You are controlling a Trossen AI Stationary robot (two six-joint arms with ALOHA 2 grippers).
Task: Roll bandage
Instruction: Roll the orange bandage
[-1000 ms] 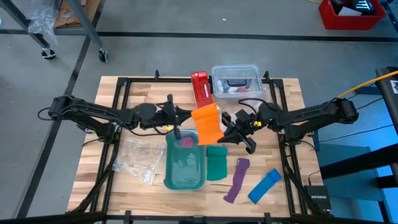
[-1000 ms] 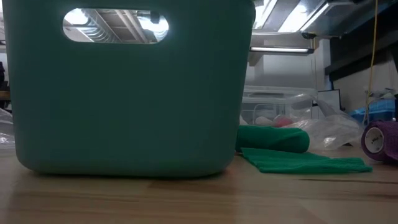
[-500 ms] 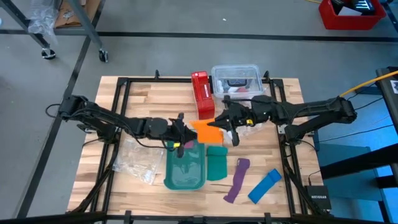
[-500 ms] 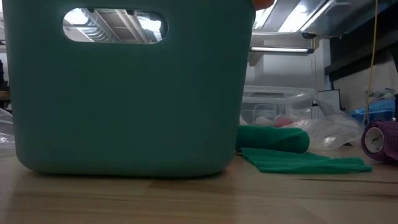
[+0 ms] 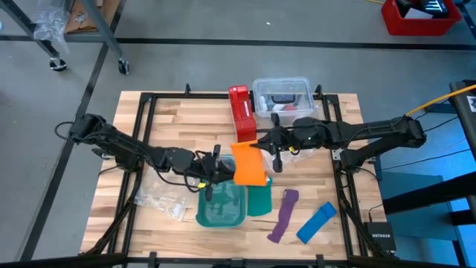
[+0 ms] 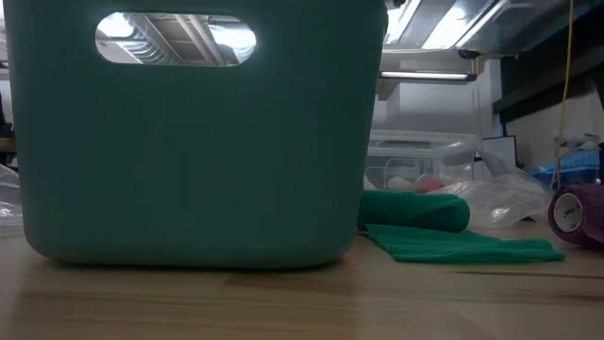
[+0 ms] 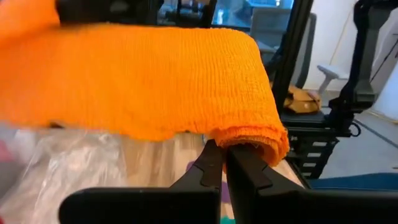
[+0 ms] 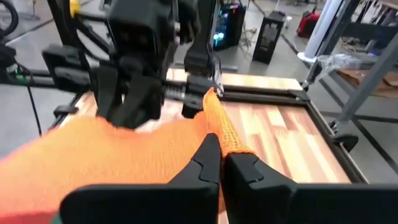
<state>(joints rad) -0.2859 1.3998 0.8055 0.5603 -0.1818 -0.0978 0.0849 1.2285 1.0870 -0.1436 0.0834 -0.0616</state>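
Note:
The orange bandage (image 5: 248,164) hangs spread out between my two grippers, above the far end of the teal bin (image 5: 222,202). My left gripper (image 5: 225,173) is shut on its near left part and fills the left wrist view (image 7: 227,158) together with the bandage (image 7: 143,81). My right gripper (image 5: 266,143) is shut on its far right part; it also shows in the right wrist view (image 8: 221,162). The low view shows neither the grippers nor the bandage. My left gripper pinches a folded-over edge of the bandage (image 7: 249,142) between its two shut fingers, coming level from the table's left. The bandage is lifted clear and spreads away from the fingers, fairly taut. My right gripper pinches the bandage's upper edge (image 8: 217,127) between its two shut fingers, coming from the table's right, slanting down. The bandage spreads from the fingers toward the left arm, clear of the table.
A red box (image 5: 240,112) and a clear container (image 5: 282,95) stand at the far edge. A green cloth (image 5: 260,198), a purple strip (image 5: 283,215) and a blue strip (image 5: 316,222) lie near right. A clear plastic bag (image 5: 160,190) lies left of the bin.
My left gripper has gone toward the near edge and a little right, to the bin's far end. My right gripper has gone toward the far edge and left. The bandage has stayed lifted between them, and its lower part now reaches over the bin.

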